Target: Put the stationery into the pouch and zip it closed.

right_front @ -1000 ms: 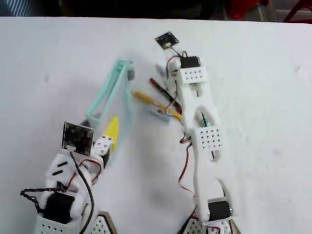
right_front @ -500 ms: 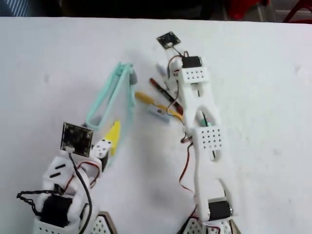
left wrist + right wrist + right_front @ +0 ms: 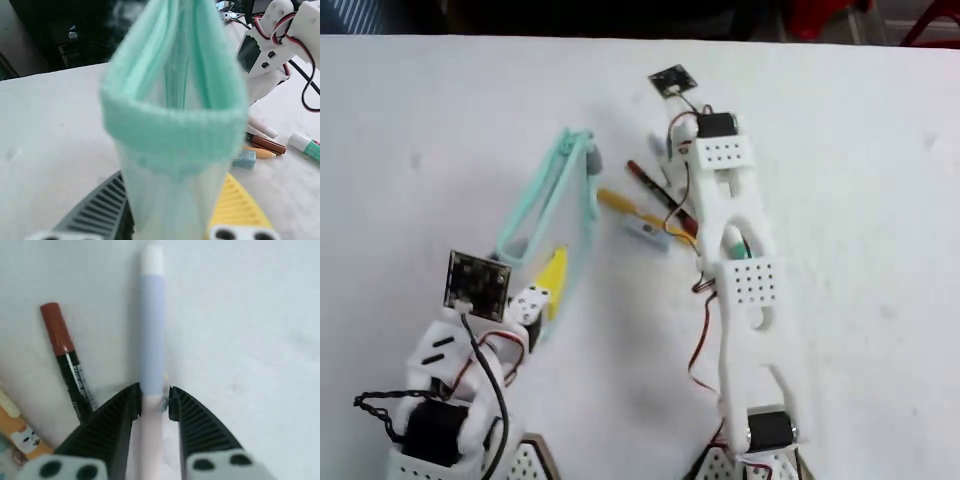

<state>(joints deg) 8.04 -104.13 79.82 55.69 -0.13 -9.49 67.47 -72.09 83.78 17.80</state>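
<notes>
My left gripper (image 3: 546,288) is shut on the near end of the mint-edged clear pouch (image 3: 548,205). In the left wrist view the pouch (image 3: 175,120) stands with its mouth gaping between my grey and yellow fingers (image 3: 235,210). My right gripper (image 3: 153,401) is shut on a lilac and white pen (image 3: 151,335) that lies along the table. In the high view that gripper (image 3: 662,150) is at the far end of the stationery pile. A red-brown marker (image 3: 65,355) and an orange pen (image 3: 15,432) lie beside it.
Between pouch and right arm lie the brown marker (image 3: 650,183), orange pen (image 3: 620,203) and a small blue eraser (image 3: 648,232). A green and white stick (image 3: 732,240) lies under the right arm. White table stretches to both sides.
The pouch's far end swung slightly right and the left arm drew back a little. The right gripper edged to the right with the pen.
</notes>
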